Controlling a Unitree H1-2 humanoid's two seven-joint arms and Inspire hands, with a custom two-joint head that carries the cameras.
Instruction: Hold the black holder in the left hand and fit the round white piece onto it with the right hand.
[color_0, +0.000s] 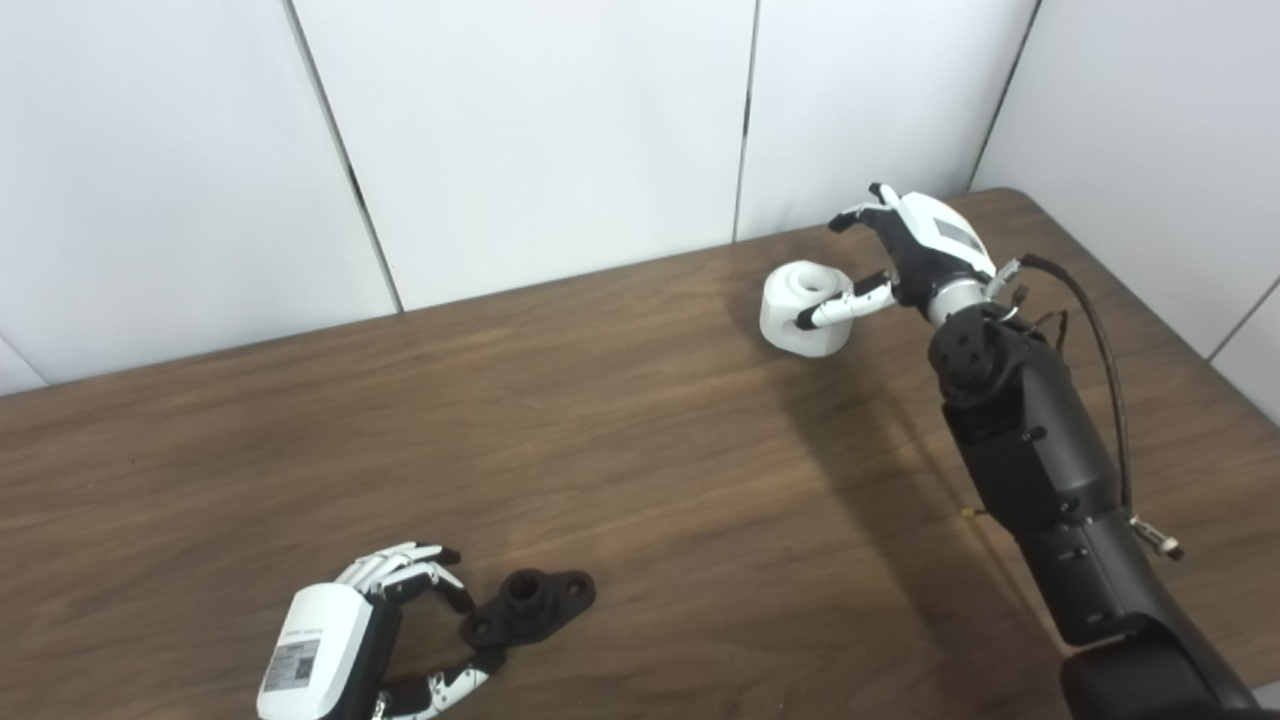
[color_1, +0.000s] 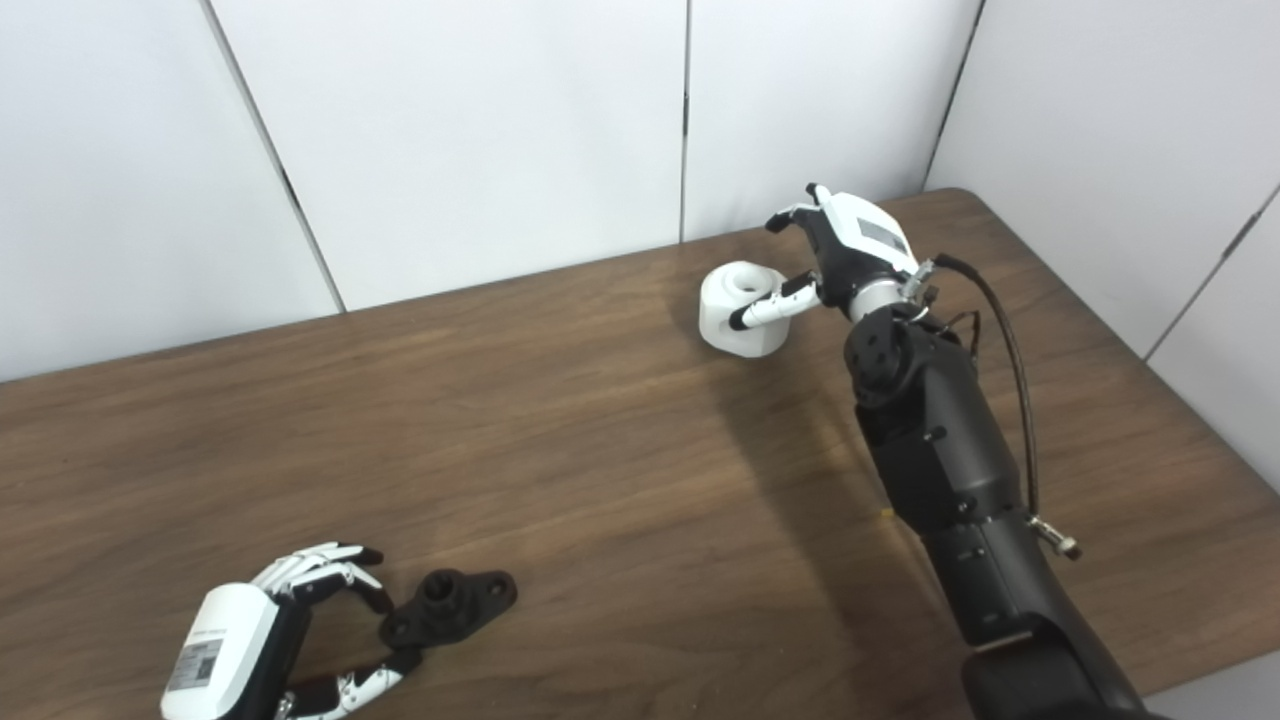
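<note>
Near the table's (color_0: 640, 450) front edge, the left hand (color_0: 345, 640) curls its fingers and thumb around the edge of the black holder (color_0: 528, 604). At the far right, the right hand (color_0: 905, 255) reaches the round white piece (color_0: 800, 308), fingers apart, not clasping it.

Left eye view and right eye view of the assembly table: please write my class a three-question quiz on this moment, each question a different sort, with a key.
1. True or false: the black holder is lifted off the table.
2. Multiple choice: the round white piece is (A) at the far right of the table, (B) beside the black holder, (C) in the left hand.
3. Fill in: the fingers of the right hand are open around the round white ____.

Key: 1 false, it lies flat; 2 A; 3 piece.
</note>
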